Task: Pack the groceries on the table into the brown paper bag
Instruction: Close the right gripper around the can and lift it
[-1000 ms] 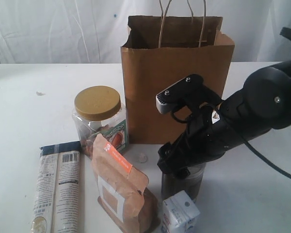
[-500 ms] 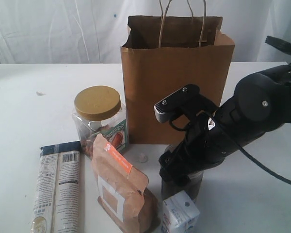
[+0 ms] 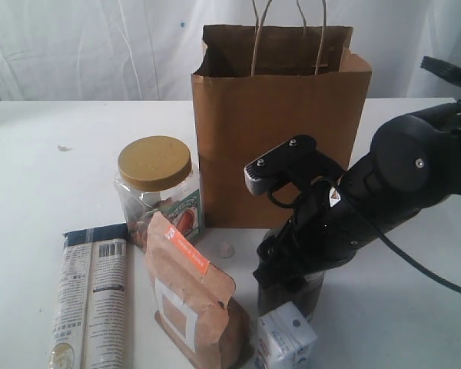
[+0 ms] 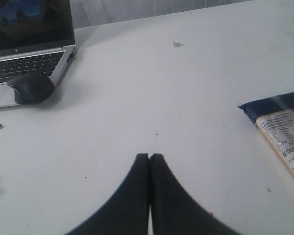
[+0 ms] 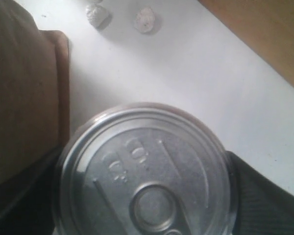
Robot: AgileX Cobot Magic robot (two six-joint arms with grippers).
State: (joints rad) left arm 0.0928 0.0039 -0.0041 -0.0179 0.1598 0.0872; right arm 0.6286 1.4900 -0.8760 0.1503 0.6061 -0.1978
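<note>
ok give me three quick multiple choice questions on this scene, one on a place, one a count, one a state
1. In the exterior view, where does the yellow-lidded jar stand relative to the brown paper bag?
A) inside it
B) left of it, on the table
C) on top of it

2. How many small white paper balls show in the right wrist view?
A) none
B) five
C) two

3. What state is the left gripper in?
A) shut, holding nothing
B) wide open
C) shut on the long packet

Answers:
1 B, the jar stands just left of the bag's front corner.
2 C, two lie side by side on the table near the dark tin.
3 A, its fingertips meet with only table beneath them.
</note>
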